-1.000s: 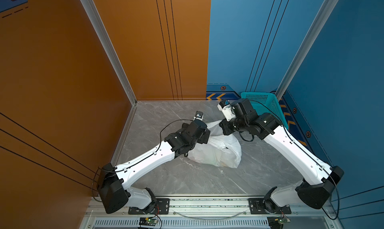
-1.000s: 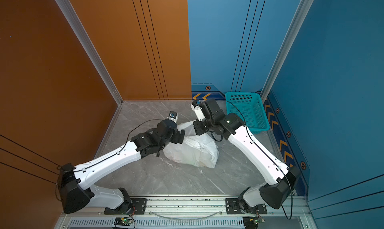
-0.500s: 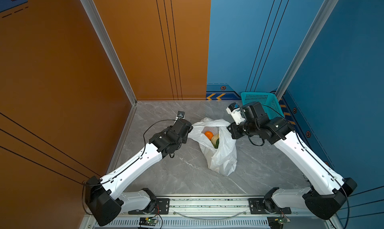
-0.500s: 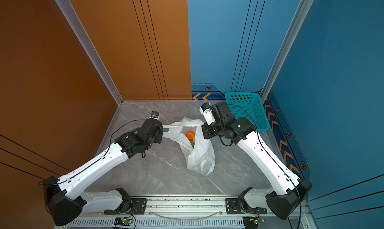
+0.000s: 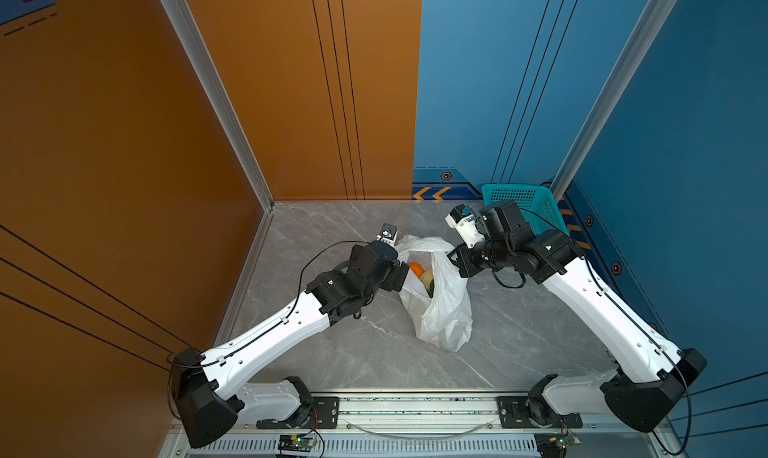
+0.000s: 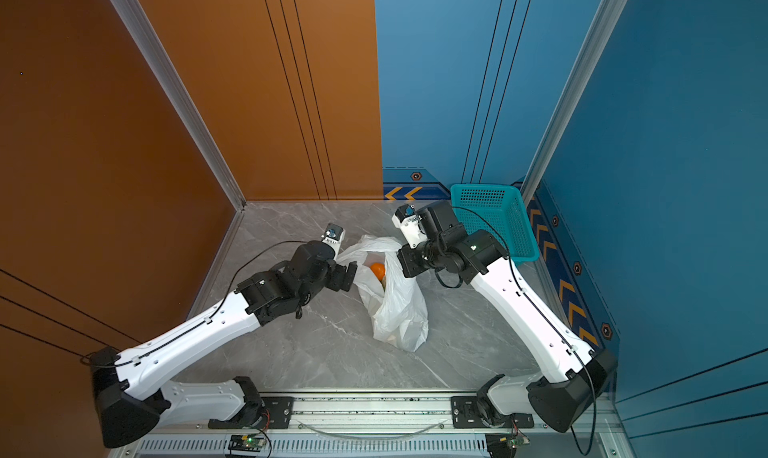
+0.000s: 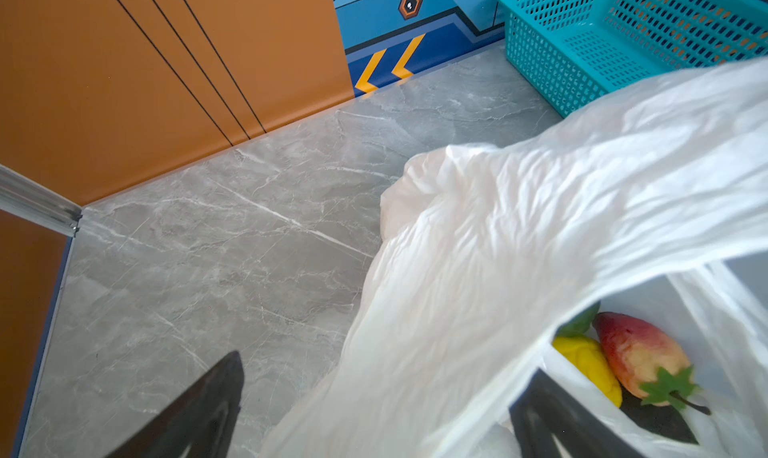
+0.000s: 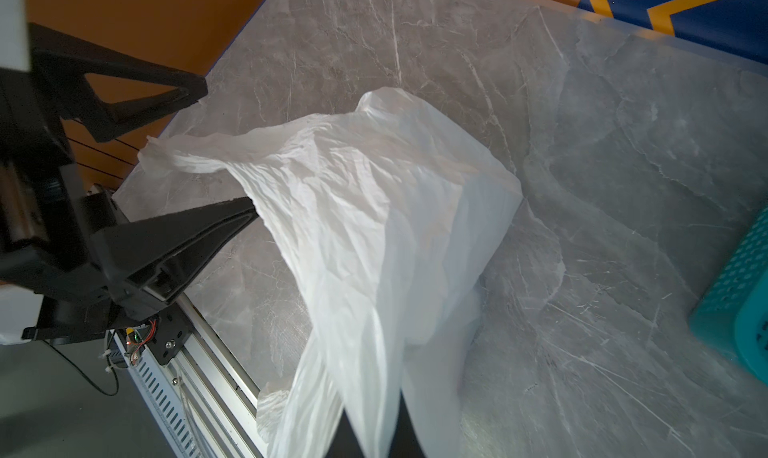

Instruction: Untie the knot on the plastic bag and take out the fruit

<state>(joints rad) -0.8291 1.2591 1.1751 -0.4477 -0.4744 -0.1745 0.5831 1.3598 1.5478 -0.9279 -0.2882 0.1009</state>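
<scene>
Since half a second ago your left gripper (image 5: 402, 272) has edged back in toward the mouth of the plastic bag (image 5: 444, 310); a second ago both arms were bunched over a slumped, closed bag. You now have the left gripper standing wide and clamping nothing. In the left wrist view one of its fingers (image 7: 199, 406) hangs over the bare marble tabletop (image 7: 208, 248). The other finger sits inside the bag's mouth behind the thin film, so the rim passes between them. From the right wrist view you see those jaws spread far apart, one fingertip right against the crumpled edge of the plastic. Your right gripper (image 8: 372, 435) is closed tight on a fold of the bag's opposite rim, and the white film drapes down from the pinch. In both top views the bag lies on the marble between the two arms with its mouth gaping. The fruit (image 7: 636, 356) is inside it: a red-and-yellow piece with a green leaf, a yellow one, a green one and a dark one, plus an orange one visible from above. The teal basket (image 5: 536, 202) stands in the far right corner, just behind your right arm.
</scene>
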